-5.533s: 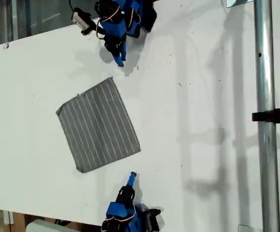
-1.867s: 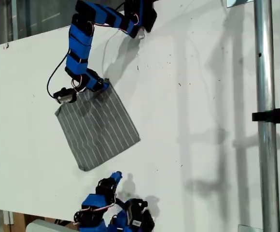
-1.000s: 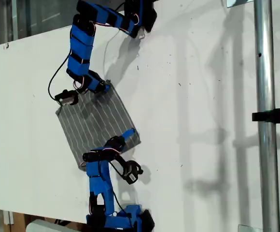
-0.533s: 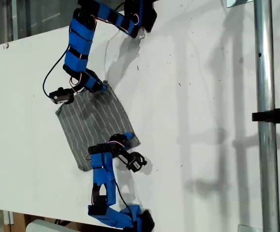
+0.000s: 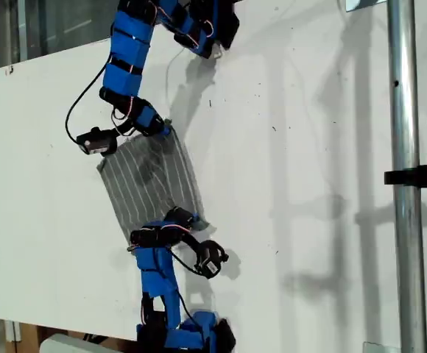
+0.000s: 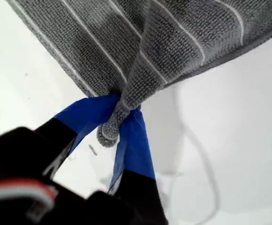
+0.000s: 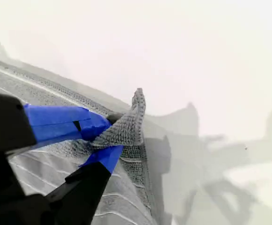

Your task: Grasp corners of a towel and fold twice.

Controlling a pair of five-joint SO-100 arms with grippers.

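my first gripper (image 6: pixel 122 117) pinched tight on a bunched corner (image 6: pixel 109 133) of the towel (image 6: pixel 173 42) | my second gripper (image 7: pixel 109 136) clamped on another corner (image 7: pixel 137 101), tip poking up past the jaws | towel (image 5: pixel 153 182) stretched between both arms, partly lifted | white table (image 5: pixel 294 184) beneath, towel toward the exterior view's left
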